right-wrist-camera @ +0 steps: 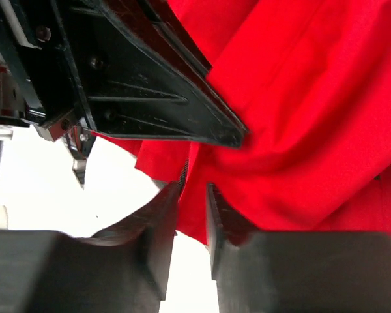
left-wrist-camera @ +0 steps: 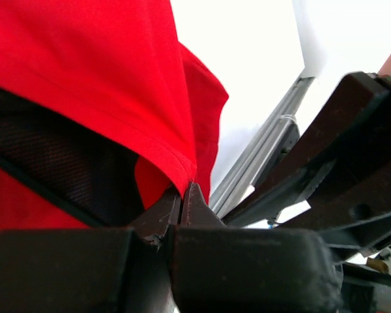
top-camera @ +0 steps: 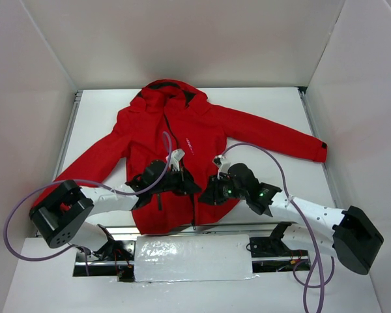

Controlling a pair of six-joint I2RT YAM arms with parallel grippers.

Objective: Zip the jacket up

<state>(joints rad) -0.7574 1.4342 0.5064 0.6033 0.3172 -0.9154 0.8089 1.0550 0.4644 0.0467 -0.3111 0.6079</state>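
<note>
pinching together with no gap between them, the left gripper [left-wrist-camera: 186, 195] has its two dark fingers [left-wrist-camera: 163, 212] closed on the lower edge of the jacket [top-camera: 143, 140], where a fold of red cloth and a strip of dark mesh lining [left-wrist-camera: 52, 156] run down to the tips. just beside it, the right gripper [right-wrist-camera: 192, 192] stands with its fingers slightly apart; the red hem, with a short dark line of zip teeth [right-wrist-camera: 184, 171], sits in and just above that narrow gap, and whether the pads touch the cloth cannot be told. seen from above, both grippers meet over the bottom of the jacket's front, the left arm [top-camera: 111, 199] reaching in from the left and the right arm [top-camera: 313, 215] from the right, each trailing a purple cable [top-camera: 13, 222]. the jacket lies spread out, front up, on the white table [top-camera: 260, 111], its hood [top-camera: 166, 90] toward the far wall, its sleeves [top-camera: 274, 137] stretched out to both sides and its hem at the near edge by the arm bases. a dark front zip [top-camera: 167, 127] runs down the middle from the collar.
</note>
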